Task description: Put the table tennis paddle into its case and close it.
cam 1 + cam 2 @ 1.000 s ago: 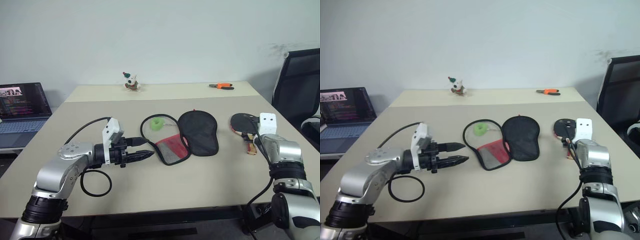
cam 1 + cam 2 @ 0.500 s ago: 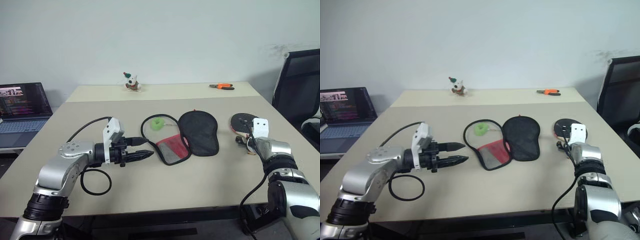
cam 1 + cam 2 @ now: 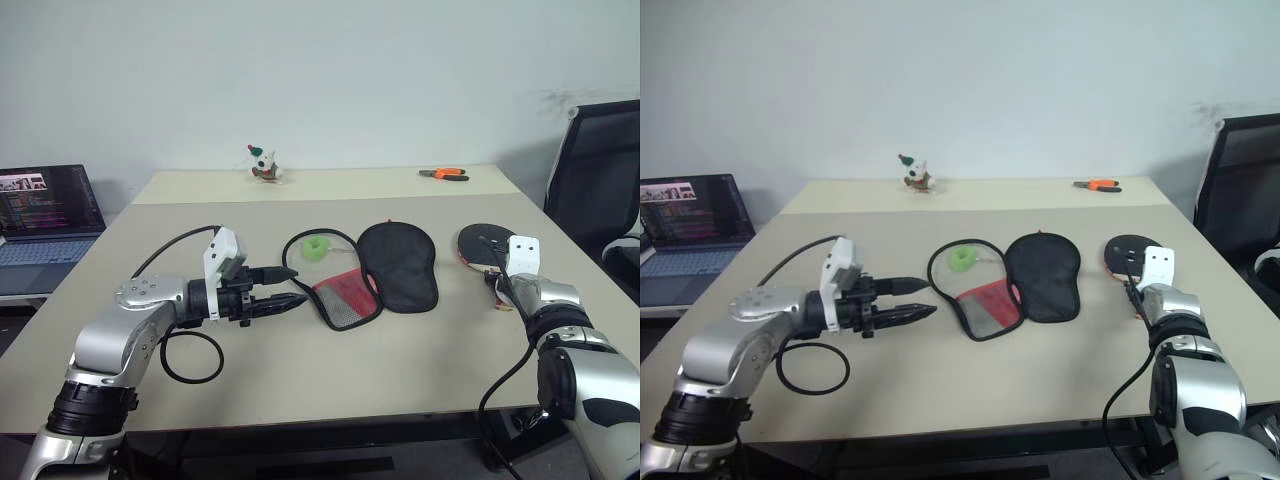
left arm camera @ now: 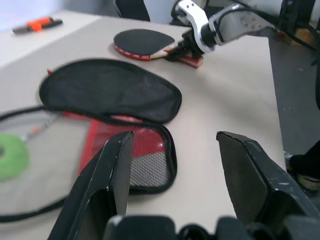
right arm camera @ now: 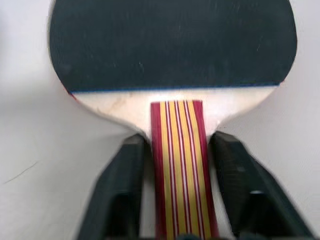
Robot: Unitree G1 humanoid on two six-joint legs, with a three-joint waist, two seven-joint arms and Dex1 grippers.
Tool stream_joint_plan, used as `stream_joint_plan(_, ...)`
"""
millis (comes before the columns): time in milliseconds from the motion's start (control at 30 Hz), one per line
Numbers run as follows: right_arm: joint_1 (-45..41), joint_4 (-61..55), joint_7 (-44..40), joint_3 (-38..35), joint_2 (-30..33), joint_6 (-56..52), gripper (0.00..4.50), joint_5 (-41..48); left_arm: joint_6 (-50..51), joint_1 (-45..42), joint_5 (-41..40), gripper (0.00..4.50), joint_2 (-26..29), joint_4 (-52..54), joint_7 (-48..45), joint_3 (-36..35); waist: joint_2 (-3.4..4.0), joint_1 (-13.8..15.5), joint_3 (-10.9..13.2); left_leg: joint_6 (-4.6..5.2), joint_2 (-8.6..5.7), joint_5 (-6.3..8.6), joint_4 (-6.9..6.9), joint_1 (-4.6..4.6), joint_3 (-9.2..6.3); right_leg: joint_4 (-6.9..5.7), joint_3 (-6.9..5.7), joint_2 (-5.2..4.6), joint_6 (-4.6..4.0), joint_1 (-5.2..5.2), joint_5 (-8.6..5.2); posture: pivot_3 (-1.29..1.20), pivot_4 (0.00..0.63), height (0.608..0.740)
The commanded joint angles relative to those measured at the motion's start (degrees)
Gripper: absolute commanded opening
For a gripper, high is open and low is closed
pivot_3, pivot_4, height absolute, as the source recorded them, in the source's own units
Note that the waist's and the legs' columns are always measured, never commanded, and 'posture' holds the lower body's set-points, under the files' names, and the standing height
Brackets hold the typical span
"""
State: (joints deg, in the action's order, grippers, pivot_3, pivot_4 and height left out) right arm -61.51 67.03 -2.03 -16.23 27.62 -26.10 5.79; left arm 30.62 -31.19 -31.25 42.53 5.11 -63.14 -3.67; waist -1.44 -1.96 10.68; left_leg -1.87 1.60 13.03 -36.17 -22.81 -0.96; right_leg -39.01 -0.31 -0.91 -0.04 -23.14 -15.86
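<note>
Left gripper (image 3: 287, 285) hovers with jaws apart, empty, just left of the case (image 3: 372, 270); the case lies unzipped and spread flat at table (image 3: 330, 375) centre; at far right, right gripper (image 5: 177, 200) clamps the striped handle of the table tennis paddle (image 3: 482, 246), lying flat.

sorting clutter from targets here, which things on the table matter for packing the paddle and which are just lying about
For the job:
- table tennis paddle, its handle between the right gripper fingers
- case, lying open mid-table
- left gripper, open beside the case

Lying about:
- green ring
- small figurine
- orange-handled pliers
- laptop
- black chair
</note>
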Motion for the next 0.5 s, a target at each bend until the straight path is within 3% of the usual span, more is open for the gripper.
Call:
stream_joint_plan(33, 0.07, 0.08, 1.02, -0.55, 0.61, 1.31, 1.13, 0.45, -1.32, -1.6, 0.25, 2.88, -1.03, 0.45, 0.05, 0.49, 0.0, 0.01, 0.0, -0.01, -0.01, -0.01, -0.01, 0.0, 0.01, 0.0, 0.02, -0.02, 0.03, 0.0, 0.02, 0.0, 0.15, 0.74)
stream_joint_plan(233, -2.3, -6.34, -1.55, -0.3, -0.36, -1.66, 1.13, 1.95, -1.2, -0.38, 0.38, 2.88, -0.74, 0.83, 0.25, -0.27, 0.04, -0.12, 0.02, 0.0, 0.0, -0.01, -0.01, -0.02, 0.08, 0.01, 0.11, -0.02, 0.04, -0.03, 0.03, 0.0, 0.15, 0.74)
stream_joint_plan(500, -0.02, -32.8, -2.75, 0.98, -7.16, -19.02, 1.13, 6.7, -0.55, 2.41, -0.14, 2.88, 0.01, 2.35, 1.09, -1.91, 0.18, -0.71, 0.11, 0.0, 0.12, 0.0, 0.13, -0.2, 0.12, -0.02, 0.22, 0.0, 0.01, -0.33, 0.03, 0.0, 0.15, 0.74)
